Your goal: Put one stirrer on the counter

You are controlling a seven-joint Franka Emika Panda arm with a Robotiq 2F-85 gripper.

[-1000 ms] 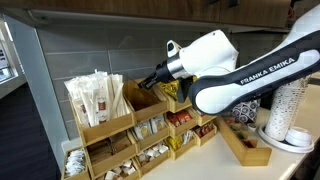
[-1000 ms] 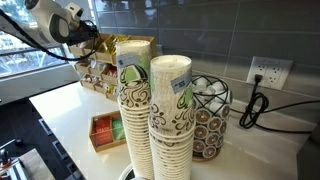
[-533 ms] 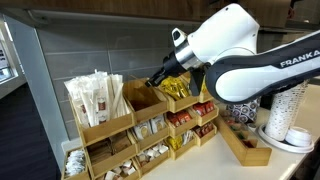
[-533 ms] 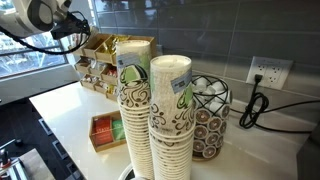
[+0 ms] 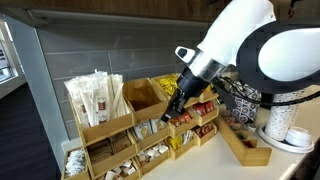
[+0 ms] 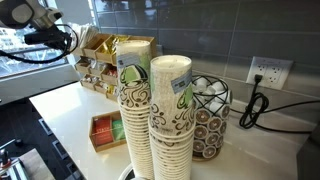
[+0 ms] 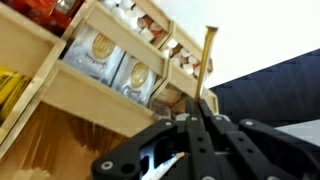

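I saw the pincer [image 7: 202, 106] clamped on one thin wooden stirrer [image 7: 208, 55], just beside the tiered rack [image 5: 110, 128], off the worktop [image 6: 60, 105].

The white arm [image 5: 250, 45] reaches in from 3 o'clock in an exterior view, its wrist bent so the dark gripper [image 5: 169, 112] points toward 7 o'clock. In the wrist view, its fingers [image 7: 188, 132] are pressed together, pinching a thin stirrer [image 7: 207, 60].

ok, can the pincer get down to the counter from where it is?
Probably yes. The pincer, shut on a stirrer, hangs off the front of the rack, and the counter in front of the rack looks bare; the cups stand farther along.
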